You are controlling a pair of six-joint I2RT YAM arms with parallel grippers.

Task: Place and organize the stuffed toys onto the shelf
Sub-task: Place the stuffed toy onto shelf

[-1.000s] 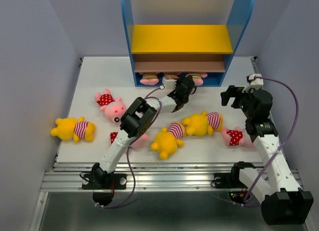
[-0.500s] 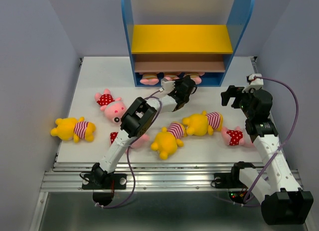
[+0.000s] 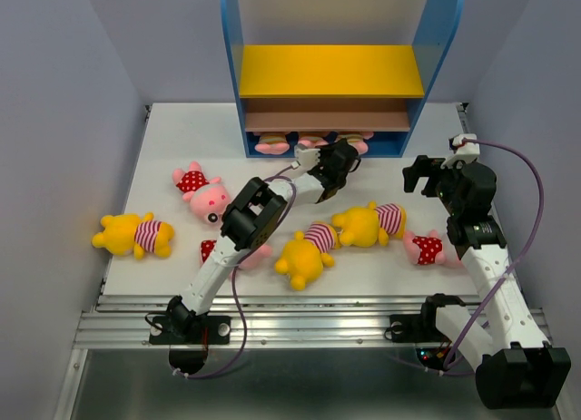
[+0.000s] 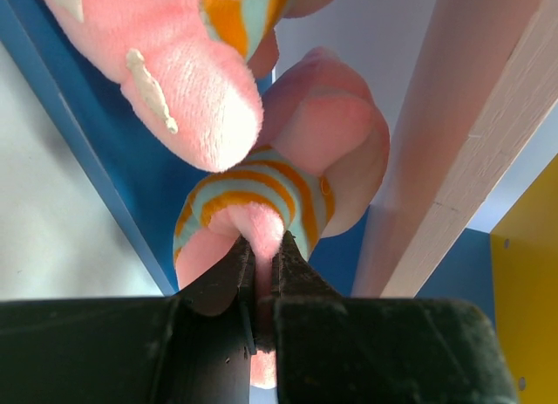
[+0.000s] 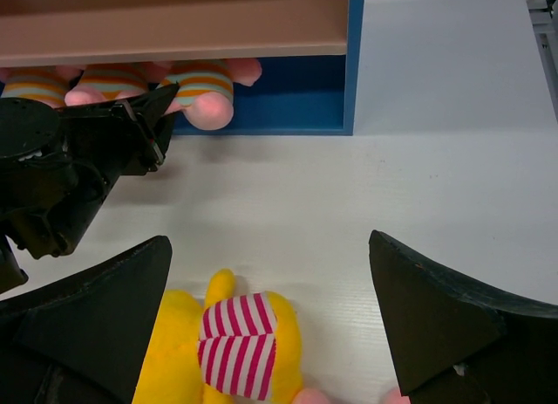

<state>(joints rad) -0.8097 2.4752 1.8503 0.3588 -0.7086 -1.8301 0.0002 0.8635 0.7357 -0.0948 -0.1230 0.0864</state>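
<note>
Pink plush fills the left wrist view. The left gripper [image 4: 261, 247] has its fingers pressed together on a pink limb of a pig in a tan-striped shirt [image 4: 261, 199]. This pig lies on the blue base of the shelf [image 3: 445, 48], under the brown board, with a second striped pig [image 4: 174, 64] touching it. From above, the left arm reaches across the white table [image 3: 182, 130] into that bottom tier.

The right gripper [image 3: 427, 175] hangs with its jaws spread wide and nothing between them, over the table in front of the shelf's right end. Just below it lies a yellow bear [image 5: 235, 343] in a red-striped shirt.

Loose on the table are another bear [image 3: 304, 255] beside that one and a third bear [image 3: 132, 234] far to the left. There are also three pigs in red dotted outfits: one at left [image 3: 201, 191], one at right [image 3: 425, 248], and one partly hidden under the left arm [image 3: 227, 252].
</note>
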